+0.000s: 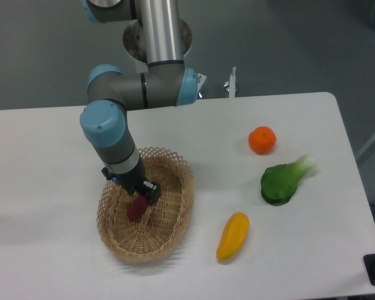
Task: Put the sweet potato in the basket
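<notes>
Because the job is to get the sweet potato (136, 209) into the basket (175, 232), I have my arm reaching down over the basket's middle, with the gripper (141, 199) low inside the rim. The black housing hides most of its fingers, so I cannot tell whether they are closed on the upper end of the potato, which is directly beneath the tool. It points slightly toward seven o'clock. Its lower end is over the woven floor, but I cannot tell whether it is touching or just above.

I judge the carry is done, but I cannot tell whether the release is still to come or already done, with only lifting away left. The raised looped rim should keep the potato inside.

From the basket, the other items lie well apart: an orange (262, 139) at about two o'clock, a green leafy vegetable (282, 182) at three o'clock, and a yellow fruit (232, 236) at four o'clock, nearest to the basket but clear of it. All sit on the white table (44, 162), out of my way, so nothing crowds the lift that should follow.
</notes>
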Action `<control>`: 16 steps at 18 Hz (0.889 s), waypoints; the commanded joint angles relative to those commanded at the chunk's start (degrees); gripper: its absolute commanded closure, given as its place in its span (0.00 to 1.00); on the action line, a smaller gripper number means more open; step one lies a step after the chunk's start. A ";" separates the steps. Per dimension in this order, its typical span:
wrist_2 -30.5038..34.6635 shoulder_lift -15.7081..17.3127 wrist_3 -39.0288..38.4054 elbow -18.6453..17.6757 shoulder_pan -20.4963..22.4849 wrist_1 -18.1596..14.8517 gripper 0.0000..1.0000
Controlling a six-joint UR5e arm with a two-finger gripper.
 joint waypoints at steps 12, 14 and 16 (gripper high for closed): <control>0.79 0.62 14.21 12.92 13.97 -4.64 0.00; -1.74 1.67 18.62 15.11 17.57 -10.43 0.00; -4.03 1.94 21.87 17.92 21.00 -15.10 0.00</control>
